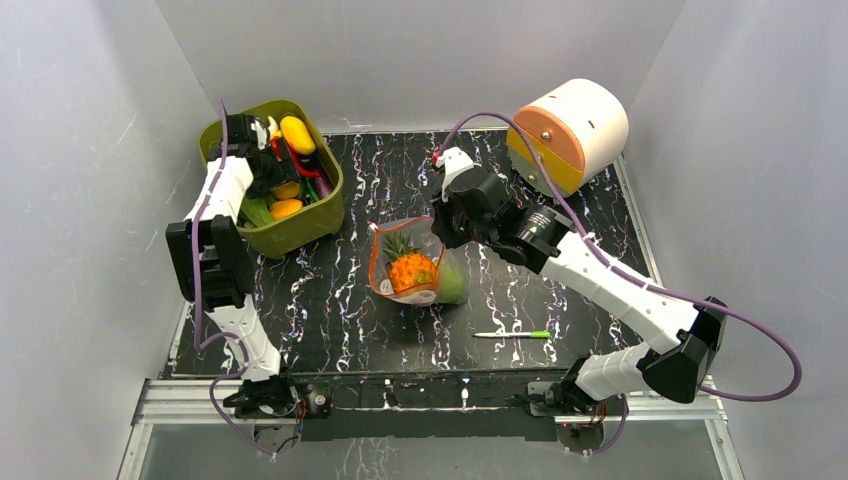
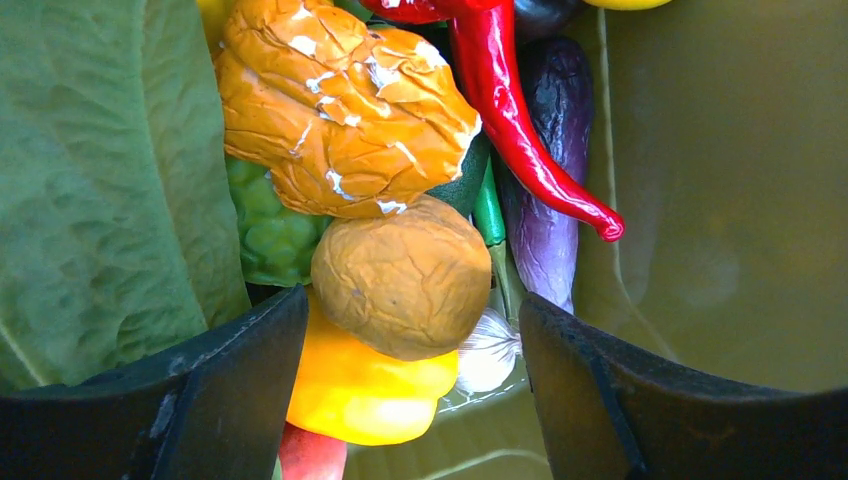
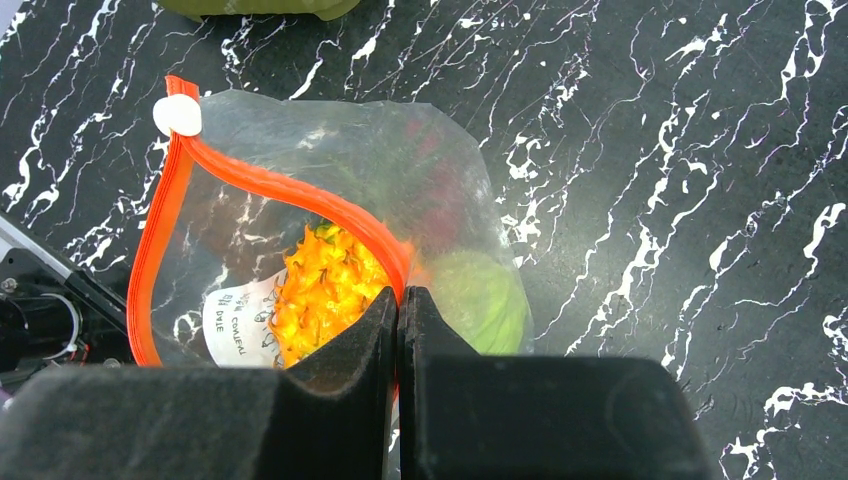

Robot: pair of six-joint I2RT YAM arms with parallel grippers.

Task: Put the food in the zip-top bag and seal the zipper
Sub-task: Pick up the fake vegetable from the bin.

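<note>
Left tool (image 2: 412, 305) jaws spread wide; right tool (image 3: 400, 300) clamped tight (arm outstretched).

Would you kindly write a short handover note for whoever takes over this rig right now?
Left gripper: open, holding nothing, down in the green bin above the loose food.
Right gripper: shut on the zipper, holding the mouth of the zip-top bag open at mid-table.
Done: pineapple and a green piece are in the bag.
Left: move the bin's food into the bag, then seal the zipper.
</note>
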